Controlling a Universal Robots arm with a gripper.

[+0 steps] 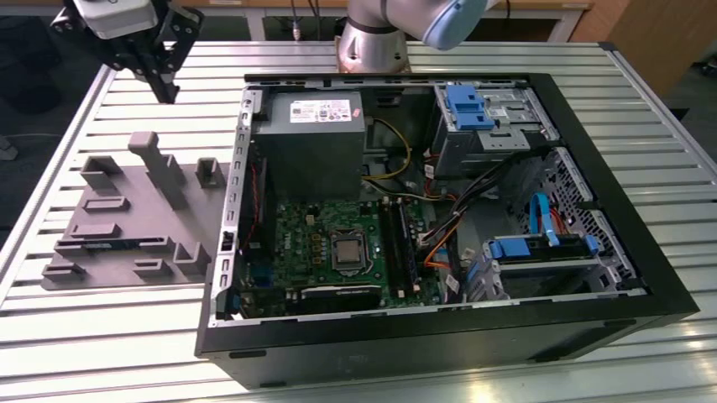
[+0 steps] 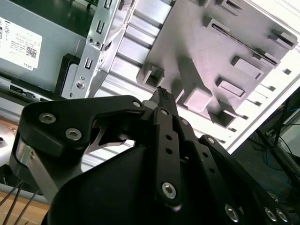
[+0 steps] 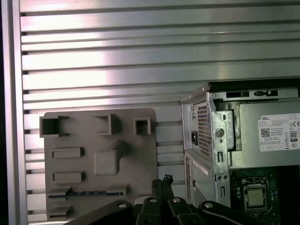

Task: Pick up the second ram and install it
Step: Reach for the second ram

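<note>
Exterior view: the arm's black gripper (image 1: 166,88) hangs above the slatted aluminium table (image 1: 112,336), just past the far end of the grey fixture plate (image 1: 134,210). Its fingertips (image 2: 161,96) are drawn narrow, pressed together on nothing. The second ram (image 1: 109,244) lies in a long slot at the end of the fixture plate farthest from the gripper. In the first wrist view it shows as a thin dark strip (image 3: 89,192) sunk between the slot's grey walls. From where I stand, the trouble looks likely to start at the plate itself. A tall post (image 1: 157,164) and several raised blocks (image 1: 99,172) stand between the gripper and the stick, and a low or skewed approach could clip them. The stick shows very little edge above its slot. A grip taken off-centre, or fingers not spread enough, might tilt it or jam it against the walls. The open computer case (image 1: 448,323) stands just beside the plate on the exterior view's right. Loose cables (image 1: 442,243) run close to its black memory slots (image 1: 400,243), so a stick carried crooked could snag or seat unevenly.
</note>
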